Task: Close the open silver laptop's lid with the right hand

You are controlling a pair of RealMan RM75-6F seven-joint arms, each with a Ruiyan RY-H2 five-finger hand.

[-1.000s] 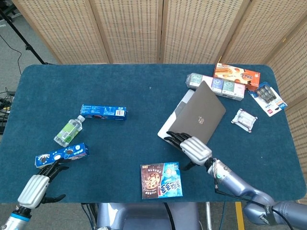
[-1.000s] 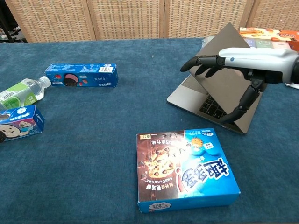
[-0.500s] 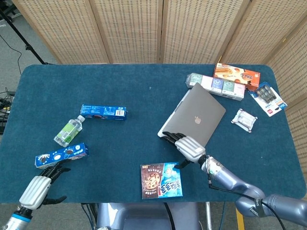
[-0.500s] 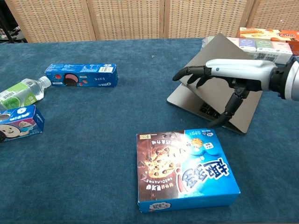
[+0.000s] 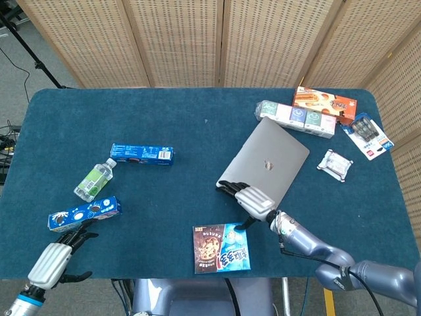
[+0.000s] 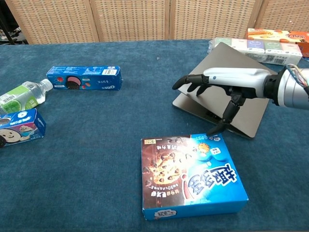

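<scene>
Fingers point(image 6: 190, 83) of right hand point(image 6: 227, 79) spread flat, holding nothing, pressing on laptop point(image 5: 266, 161) lid near its front edge. Lid dropped from steeply raised a second ago to nearly flat; thin gap remaining at front in chest view. Task judged almost done; final short press needed. Thumb pointing down just beside front edge, close to cookie box point(image 6: 190, 176): pinch risk. Laptop right of desk point(image 5: 191, 131) centre, boxes point(image 5: 302, 115) just behind hinge. Left hand point(image 5: 49, 263) at near-left desk edge, fingers loosely apart, empty.
</scene>
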